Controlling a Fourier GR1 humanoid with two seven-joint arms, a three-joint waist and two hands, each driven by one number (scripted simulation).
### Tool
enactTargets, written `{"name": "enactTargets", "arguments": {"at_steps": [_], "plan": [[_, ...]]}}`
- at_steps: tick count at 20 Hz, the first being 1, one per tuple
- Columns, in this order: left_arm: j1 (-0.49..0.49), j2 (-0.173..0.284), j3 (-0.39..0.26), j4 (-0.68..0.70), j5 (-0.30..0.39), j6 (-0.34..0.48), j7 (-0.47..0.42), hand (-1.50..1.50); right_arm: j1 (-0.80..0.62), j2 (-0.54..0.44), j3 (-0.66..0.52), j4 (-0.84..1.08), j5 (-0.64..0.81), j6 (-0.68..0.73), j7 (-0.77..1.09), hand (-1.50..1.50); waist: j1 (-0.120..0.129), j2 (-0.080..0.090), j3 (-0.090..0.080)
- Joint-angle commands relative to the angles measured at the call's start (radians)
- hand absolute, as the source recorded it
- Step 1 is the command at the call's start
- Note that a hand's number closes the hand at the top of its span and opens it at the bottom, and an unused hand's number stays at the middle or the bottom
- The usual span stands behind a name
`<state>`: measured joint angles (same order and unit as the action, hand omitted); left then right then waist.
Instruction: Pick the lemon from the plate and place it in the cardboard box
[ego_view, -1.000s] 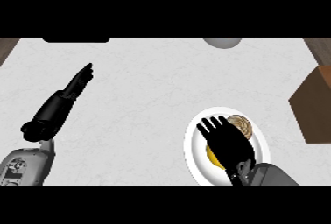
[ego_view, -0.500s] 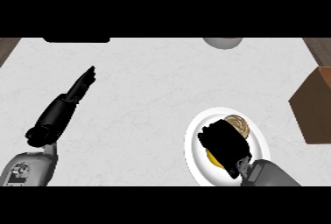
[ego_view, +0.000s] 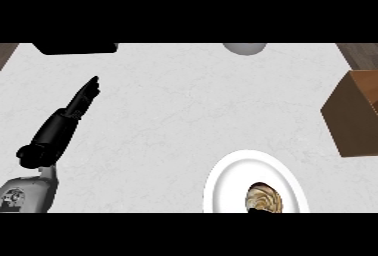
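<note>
The lemon shows nowhere: not on the plate, near right, nor in the cardboard box far right. The left hand rests, fingers straight. The right hand is almost unseen, so progress cannot be judged.

Light falls evenly and brightly over the pale bench, with no clear source and no glare. Faint grey mottling shows on its top. The plate reads bright white, with soft grey shading along its inner rim. The box has a lighter top edge and a darker brown side. The left robot hand is flat black with hardly any shadow under it.
</note>
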<state>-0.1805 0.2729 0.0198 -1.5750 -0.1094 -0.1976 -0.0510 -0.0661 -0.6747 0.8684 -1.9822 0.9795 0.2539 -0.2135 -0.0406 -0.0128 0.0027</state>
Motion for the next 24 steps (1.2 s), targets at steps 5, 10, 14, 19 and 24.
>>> {"name": "enactTargets", "arguments": {"at_steps": [5, 10, 14, 19, 24], "plan": [[0.029, 0.019, 0.027, 0.01, -0.008, 0.004, -0.027, 0.0, 0.262, -0.344, -0.109, -0.259, -0.062, -0.385, -0.349, 1.5, -0.027, 0.0, 0.001], [0.029, -0.003, 0.014, -0.004, -0.015, 0.019, -0.014, 0.0, 0.373, -0.495, -0.342, -0.403, -0.288, -0.5, -0.43, 1.5, -0.032, 0.001, 0.0], [0.032, 0.021, 0.036, 0.009, 0.002, -0.005, -0.043, 0.0, 0.439, -0.471, -0.506, -0.363, -0.5, -0.568, -0.399, 1.5, -0.035, 0.006, 0.0], [0.055, 0.005, 0.017, -0.008, -0.011, 0.0, -0.046, 0.0, 0.497, -0.45, -0.677, -0.348, -0.786, -0.536, -0.289, 1.5, -0.011, 0.01, -0.003], [0.006, 0.034, 0.021, 0.001, -0.005, -0.034, -0.017, 0.0, 0.461, -0.487, -0.949, -0.223, -1.083, -0.434, -0.281, 1.5, 0.003, 0.01, -0.003]]}}
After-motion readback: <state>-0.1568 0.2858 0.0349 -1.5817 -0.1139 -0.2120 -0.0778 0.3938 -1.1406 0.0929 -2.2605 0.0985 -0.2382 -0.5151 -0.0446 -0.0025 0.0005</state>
